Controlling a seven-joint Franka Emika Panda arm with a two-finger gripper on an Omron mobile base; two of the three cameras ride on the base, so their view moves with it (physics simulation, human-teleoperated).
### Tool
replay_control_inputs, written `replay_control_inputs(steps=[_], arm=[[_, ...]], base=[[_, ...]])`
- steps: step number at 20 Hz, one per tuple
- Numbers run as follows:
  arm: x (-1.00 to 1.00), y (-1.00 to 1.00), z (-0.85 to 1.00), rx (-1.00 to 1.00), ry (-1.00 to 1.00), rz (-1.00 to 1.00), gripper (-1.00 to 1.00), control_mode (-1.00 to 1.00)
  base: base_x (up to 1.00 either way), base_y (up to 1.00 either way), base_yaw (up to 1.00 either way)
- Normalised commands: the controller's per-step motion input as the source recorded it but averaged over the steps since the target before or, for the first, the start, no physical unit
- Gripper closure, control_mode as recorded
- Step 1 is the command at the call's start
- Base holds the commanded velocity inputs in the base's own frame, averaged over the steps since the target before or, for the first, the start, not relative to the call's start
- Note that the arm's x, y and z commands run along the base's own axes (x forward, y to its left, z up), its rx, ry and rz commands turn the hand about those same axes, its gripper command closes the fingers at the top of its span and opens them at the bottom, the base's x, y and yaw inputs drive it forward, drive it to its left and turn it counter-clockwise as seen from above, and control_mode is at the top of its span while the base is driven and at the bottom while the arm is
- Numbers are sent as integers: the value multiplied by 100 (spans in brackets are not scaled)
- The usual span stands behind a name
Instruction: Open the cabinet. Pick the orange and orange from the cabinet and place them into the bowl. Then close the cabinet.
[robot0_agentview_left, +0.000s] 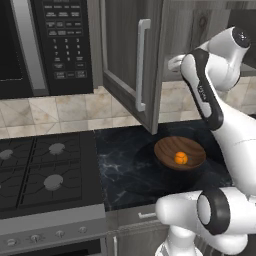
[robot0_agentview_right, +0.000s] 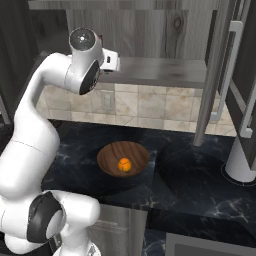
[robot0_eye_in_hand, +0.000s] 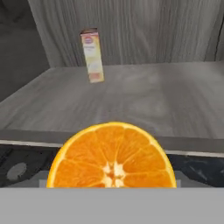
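Note:
The cabinet stands open, its left door (robot0_agentview_left: 125, 60) swung out over the counter and its right door (robot0_agentview_right: 242, 75) open at the right. My gripper (robot0_agentview_right: 115, 61) is at the front edge of the cabinet shelf (robot0_agentview_right: 160, 70). A cut orange (robot0_eye_in_hand: 111, 153) hangs right before the hand camera, in front of the shelf edge with the counter showing below it, and it hides the fingertips. It looks held. Another orange (robot0_agentview_left: 181, 158) lies in the wooden bowl (robot0_agentview_left: 170, 146) on the dark counter below; the right base view shows this orange (robot0_agentview_right: 124, 164) and bowl (robot0_agentview_right: 112, 152) too.
A tall carton (robot0_eye_in_hand: 92, 54) stands at the back of the shelf. The black microwave (robot0_agentview_left: 50, 45) and the stove (robot0_agentview_left: 40, 170) are to the left. A white cylinder (robot0_agentview_right: 241, 165) stands on the counter at the right.

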Motion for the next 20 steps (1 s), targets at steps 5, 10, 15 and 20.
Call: replay_control_inputs(steps=[5,10,15,20], arm=[[-100,-19,32,17,0,-10,100,-100],[-100,-14,30,14,2,-10,100,-100],[-44,-1,12,3,-1,-2,100,-100],[0,2,-39,-1,7,0,100,-100]], base=[[0,0,0],[0,0,0],[0,0,0],[0,0,0]])
